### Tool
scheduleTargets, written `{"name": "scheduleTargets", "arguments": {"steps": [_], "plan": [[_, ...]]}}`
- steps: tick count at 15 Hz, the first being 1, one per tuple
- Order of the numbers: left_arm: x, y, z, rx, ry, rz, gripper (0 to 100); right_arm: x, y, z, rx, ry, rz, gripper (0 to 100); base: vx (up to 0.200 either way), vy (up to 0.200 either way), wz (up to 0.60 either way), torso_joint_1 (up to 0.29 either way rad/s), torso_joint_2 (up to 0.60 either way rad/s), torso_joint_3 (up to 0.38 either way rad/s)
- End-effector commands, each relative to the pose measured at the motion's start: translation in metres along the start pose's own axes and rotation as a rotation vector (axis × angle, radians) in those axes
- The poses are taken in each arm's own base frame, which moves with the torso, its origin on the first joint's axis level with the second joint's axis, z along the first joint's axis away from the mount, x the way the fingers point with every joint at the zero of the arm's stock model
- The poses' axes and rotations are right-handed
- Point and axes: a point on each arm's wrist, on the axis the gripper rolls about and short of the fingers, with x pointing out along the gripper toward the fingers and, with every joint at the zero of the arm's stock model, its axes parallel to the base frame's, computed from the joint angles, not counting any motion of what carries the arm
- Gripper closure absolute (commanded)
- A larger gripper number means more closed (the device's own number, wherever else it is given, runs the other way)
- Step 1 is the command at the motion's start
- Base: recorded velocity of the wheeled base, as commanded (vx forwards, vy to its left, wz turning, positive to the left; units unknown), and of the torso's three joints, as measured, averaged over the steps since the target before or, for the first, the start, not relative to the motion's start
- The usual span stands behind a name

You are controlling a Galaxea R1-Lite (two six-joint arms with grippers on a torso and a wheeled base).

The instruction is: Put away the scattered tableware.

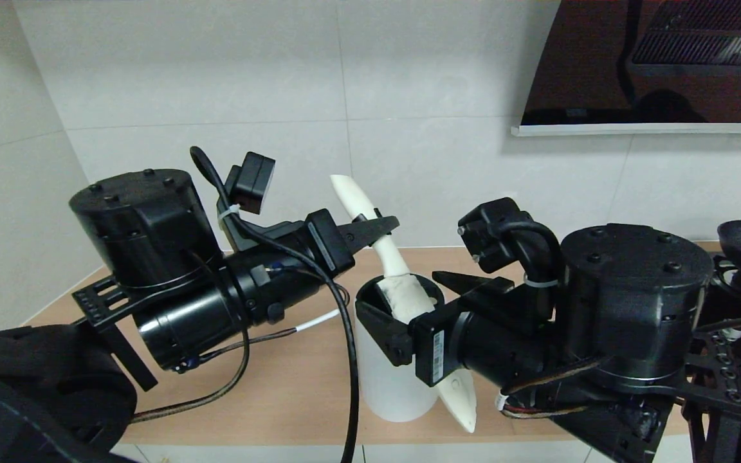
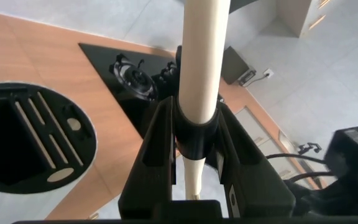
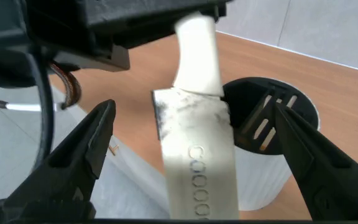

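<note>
1. Left gripper (image 1: 377, 230): at 9 o'clock of the group, jaws pinched on the handle of item 2.

2. Cream-white, broad-bladed knife (image 1: 391, 257): held in the air on a slant. The handle end is at 11 o'clock and the tip at 5 o'clock. The blade crosses in front of item 3 and is not in any slot.

3. White cylindrical utensil holder with a black slotted insert (image 1: 390, 386): upright on the light wooden counter (image 1: 280, 373), at 6 o'clock from item 1.

4. Right gripper (image 1: 401, 294): enters from 3 o'clock, jaws spread wide on either side of the blade and gripping nothing.

Risks, as judged:
- The tip hangs outside the rim, so lowering it now would likely miss the slots.
- The blade could then strike the rim and tip the holder.
- With 2 grippers crowded together, a small swing could knock the blade against a spread finger and twist the handle loose.
</note>
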Motion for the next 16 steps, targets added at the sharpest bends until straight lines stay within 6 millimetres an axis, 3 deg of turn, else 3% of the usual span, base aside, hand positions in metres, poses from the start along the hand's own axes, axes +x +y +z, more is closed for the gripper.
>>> {"name": "scheduleTargets", "arguments": {"steps": [1,2,3,5,7,8,10,12,15,16], "plan": [[-0.005,-0.01,0.009,0.009,-0.029,-0.018,100,-0.007,-0.005,0.01,0.008,-0.03,-0.008,0,0.0,0.0,0.0,0.0,0.0,0.0],[-0.01,-0.021,0.023,0.012,-0.06,0.006,100,-0.018,-0.017,0.026,0.024,-0.081,-0.034,0,0.0,0.0,0.0,0.0,0.0,0.0],[-0.012,-0.025,0.028,0.014,-0.073,0.018,100,-0.021,-0.02,0.03,0.028,-0.094,-0.041,0,0.0,0.0,0.0,0.0,0.0,0.0],[-0.029,-0.061,0.071,0.029,-0.197,0.131,100,-0.035,-0.049,0.054,0.046,-0.176,-0.128,0,0.0,0.0,0.0,0.0,0.0,0.0],[-0.024,-0.081,0.091,0.129,-0.265,0.24,100,-0.044,-0.073,0.066,0.05,-0.212,-0.211,0,0.0,0.0,0.0,0.0,0.0,0.0],[-0.017,-0.085,0.089,0.196,-0.261,0.293,100,-0.046,-0.082,0.07,0.052,-0.225,-0.246,0,0.0,0.0,0.0,0.0,0.0,0.0],[-0.008,-0.075,0.068,0.282,-0.245,0.417,100,-0.046,-0.091,0.071,0.049,-0.226,-0.271,0,0.0,0.0,0.0,0.0,0.0,0.0],[0.001,-0.071,0.051,0.385,-0.301,0.506,100,-0.042,-0.092,0.066,0.046,-0.205,-0.265,0,0.0,0.0,0.0,0.0,0.0,0.0],[0.015,-0.065,0.017,0.565,-0.332,0.52,100,-0.031,-0.099,0.057,0.027,-0.166,-0.289,0,0.0,0.0,0.0,0.0,0.0,0.0],[0.016,-0.064,0.014,0.585,-0.339,0.517,100,-0.03,-0.1,0.056,0.024,-0.162,-0.295,0,0.0,0.0,0.0,0.0,0.0,0.0]]}}
